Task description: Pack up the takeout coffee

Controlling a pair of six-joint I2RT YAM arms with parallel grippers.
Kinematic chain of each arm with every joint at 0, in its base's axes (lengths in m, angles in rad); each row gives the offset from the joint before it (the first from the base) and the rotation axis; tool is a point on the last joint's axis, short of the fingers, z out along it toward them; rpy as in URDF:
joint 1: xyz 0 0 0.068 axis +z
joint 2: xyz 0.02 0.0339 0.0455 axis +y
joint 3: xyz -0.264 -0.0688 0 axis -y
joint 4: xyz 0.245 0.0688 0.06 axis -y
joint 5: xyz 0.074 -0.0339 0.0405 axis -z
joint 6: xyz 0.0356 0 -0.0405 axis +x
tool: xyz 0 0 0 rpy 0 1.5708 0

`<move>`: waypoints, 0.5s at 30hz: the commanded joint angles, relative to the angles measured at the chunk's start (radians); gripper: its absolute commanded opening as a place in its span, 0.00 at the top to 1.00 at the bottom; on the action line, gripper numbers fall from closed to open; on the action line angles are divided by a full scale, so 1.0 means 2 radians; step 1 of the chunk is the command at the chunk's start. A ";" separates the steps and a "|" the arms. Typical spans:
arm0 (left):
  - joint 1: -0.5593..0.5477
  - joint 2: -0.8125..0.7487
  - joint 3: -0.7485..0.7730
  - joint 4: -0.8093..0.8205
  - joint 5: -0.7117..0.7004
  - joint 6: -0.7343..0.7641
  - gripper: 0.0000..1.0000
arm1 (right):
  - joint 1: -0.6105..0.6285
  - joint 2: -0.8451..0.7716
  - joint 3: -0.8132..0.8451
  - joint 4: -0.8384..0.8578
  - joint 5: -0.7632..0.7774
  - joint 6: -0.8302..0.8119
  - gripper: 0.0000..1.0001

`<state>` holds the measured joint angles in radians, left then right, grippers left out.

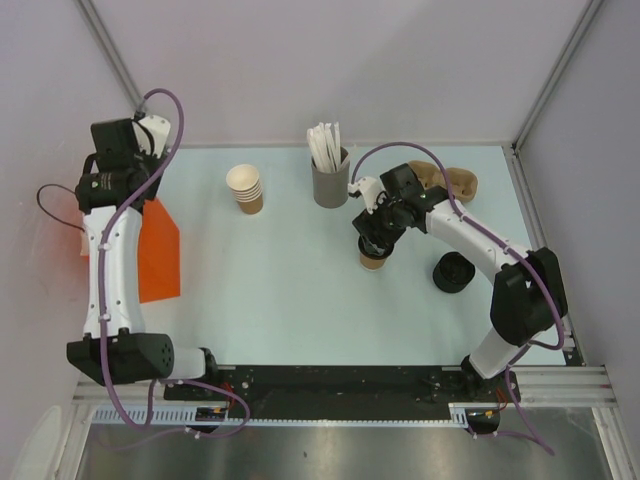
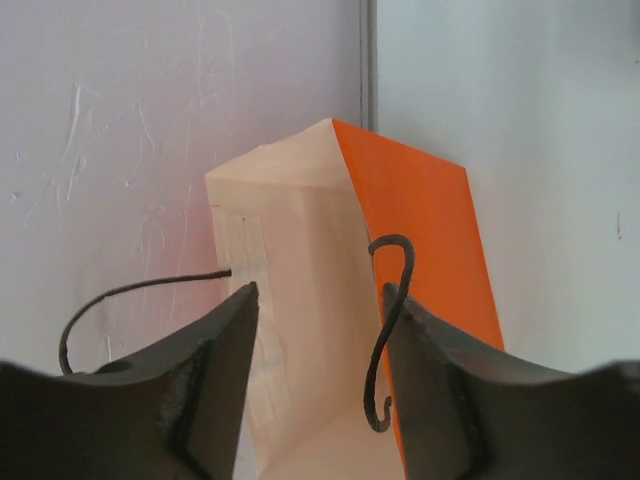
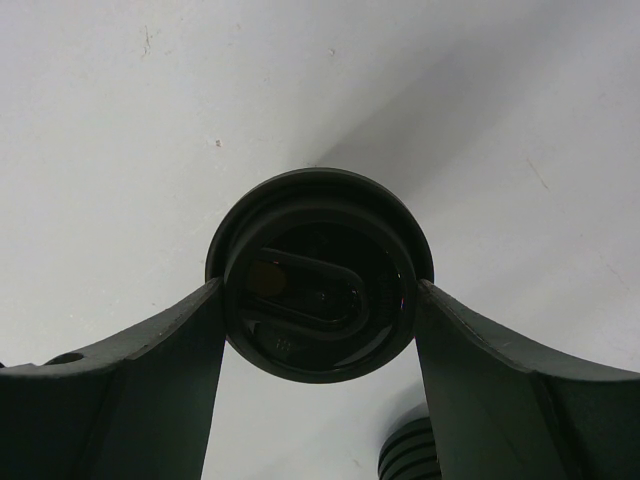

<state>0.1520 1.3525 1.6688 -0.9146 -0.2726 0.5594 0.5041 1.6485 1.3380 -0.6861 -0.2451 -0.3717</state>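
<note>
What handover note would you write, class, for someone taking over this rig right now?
The left gripper is open, its jaws either side of the orange bag at the table's left edge, by its black cord handle; nothing is gripped yet.
The right gripper is shut on the black lid, which sits atop the coffee cup mid-table.
Done: the cup appears lidded.
Left: take hold of the bag, open it, and put the cup inside.
</note>
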 commanded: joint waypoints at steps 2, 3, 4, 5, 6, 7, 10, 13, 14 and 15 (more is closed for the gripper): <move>0.005 0.001 -0.003 0.030 0.013 0.006 0.55 | 0.002 -0.020 -0.003 0.003 -0.008 -0.003 0.39; 0.005 0.002 -0.004 0.031 0.012 0.005 0.59 | 0.002 -0.022 -0.003 0.003 -0.008 -0.003 0.39; 0.005 0.003 -0.004 0.032 0.013 0.005 0.68 | 0.002 -0.022 -0.003 0.004 -0.009 -0.003 0.39; 0.005 0.003 -0.004 0.033 0.014 0.005 0.72 | 0.002 -0.023 -0.003 0.004 -0.009 -0.003 0.39; 0.005 0.002 -0.004 0.034 0.016 0.004 0.75 | 0.002 -0.023 -0.003 0.004 -0.009 -0.003 0.39; 0.005 0.002 -0.003 0.035 0.020 0.003 0.82 | 0.001 -0.023 -0.003 0.004 -0.009 -0.003 0.39; 0.005 -0.002 -0.001 0.034 0.036 0.002 0.87 | 0.001 -0.023 -0.003 0.004 -0.009 -0.004 0.39; 0.005 -0.010 0.001 0.026 0.068 0.002 0.90 | 0.001 -0.024 -0.003 0.003 -0.009 -0.003 0.39; 0.004 -0.011 0.001 0.023 0.077 0.002 0.91 | 0.001 -0.024 -0.003 0.004 -0.010 -0.003 0.39; 0.005 -0.014 0.001 0.018 0.086 0.003 0.91 | 0.000 -0.024 -0.003 0.003 -0.010 -0.003 0.39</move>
<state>0.1539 1.3605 1.6642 -0.8803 -0.1970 0.5667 0.5045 1.6436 1.3312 -0.6865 -0.2523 -0.3717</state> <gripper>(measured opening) 0.101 0.737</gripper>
